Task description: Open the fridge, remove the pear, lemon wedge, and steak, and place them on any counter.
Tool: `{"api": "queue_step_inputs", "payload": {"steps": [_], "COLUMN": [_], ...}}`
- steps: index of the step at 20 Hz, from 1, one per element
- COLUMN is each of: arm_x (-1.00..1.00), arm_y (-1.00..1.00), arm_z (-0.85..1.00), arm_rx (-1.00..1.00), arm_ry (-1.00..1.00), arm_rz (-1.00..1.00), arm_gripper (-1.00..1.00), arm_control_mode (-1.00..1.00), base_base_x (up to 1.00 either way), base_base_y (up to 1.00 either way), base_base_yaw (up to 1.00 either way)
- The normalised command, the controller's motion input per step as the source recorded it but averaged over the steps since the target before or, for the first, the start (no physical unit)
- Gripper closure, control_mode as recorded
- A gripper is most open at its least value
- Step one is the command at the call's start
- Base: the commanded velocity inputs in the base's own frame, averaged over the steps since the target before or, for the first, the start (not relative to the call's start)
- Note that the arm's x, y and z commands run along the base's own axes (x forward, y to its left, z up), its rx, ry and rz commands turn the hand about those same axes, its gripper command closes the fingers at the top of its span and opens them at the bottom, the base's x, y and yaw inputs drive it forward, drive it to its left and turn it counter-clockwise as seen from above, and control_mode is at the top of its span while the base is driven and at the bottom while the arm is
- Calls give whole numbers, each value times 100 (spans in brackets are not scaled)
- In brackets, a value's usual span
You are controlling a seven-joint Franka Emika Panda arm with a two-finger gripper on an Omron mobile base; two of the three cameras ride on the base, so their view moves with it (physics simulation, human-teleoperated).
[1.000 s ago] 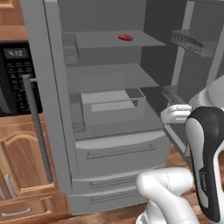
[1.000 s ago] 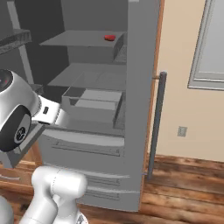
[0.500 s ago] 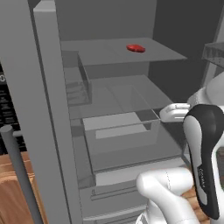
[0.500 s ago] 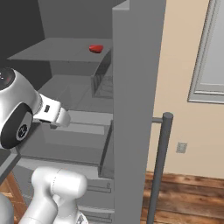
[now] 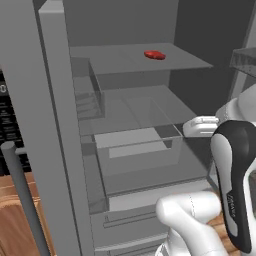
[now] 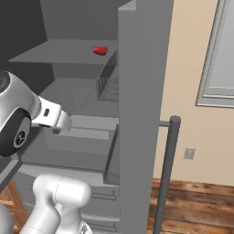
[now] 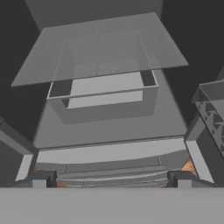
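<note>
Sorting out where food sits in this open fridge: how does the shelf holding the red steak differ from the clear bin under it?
The upper shelf is a flat slab carrying the steak; the clear bin is a walled box with nothing visible inside. The shelf sits higher and further back; the bin reaches further forward. Both are grey and inside the fridge.

Fridge (image 5: 55, 125) doors stand open; the shelf (image 5: 130, 59) around the steak (image 5: 154, 54) is bare, a clear bin (image 5: 137, 155) at 6 o'clock below.

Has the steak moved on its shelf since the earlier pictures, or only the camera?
No. The steak lies at the same spot on the upper shelf of the fridge; the base drove closer, so it only looks bigger.
</note>
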Motion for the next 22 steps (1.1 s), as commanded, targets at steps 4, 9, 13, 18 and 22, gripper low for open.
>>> {"api": "queue_step_inputs", "payload": {"steps": [4,9,13,18,22], "arm_x": [18,54,71,69,75], "arm_y": [15,1,-1,-3,-36], "arm_z": [73,59,40,22,9], "arm_rx": [0,-2,-2,-4,0], "arm_ry": [-13,-4,-3,-5,0], "arm_rz": [-13,-8,-8,-8,0], "arm_gripper": [-100,-100,-100,-100,-100], "arm_control_mode": [-100,-100,-100,-100,-100], "base_base_x": [0,0,0,0,0], "base_base_y": [0,0,0,0,0], "base_base_yaw": [0,0,0,0,0]}}
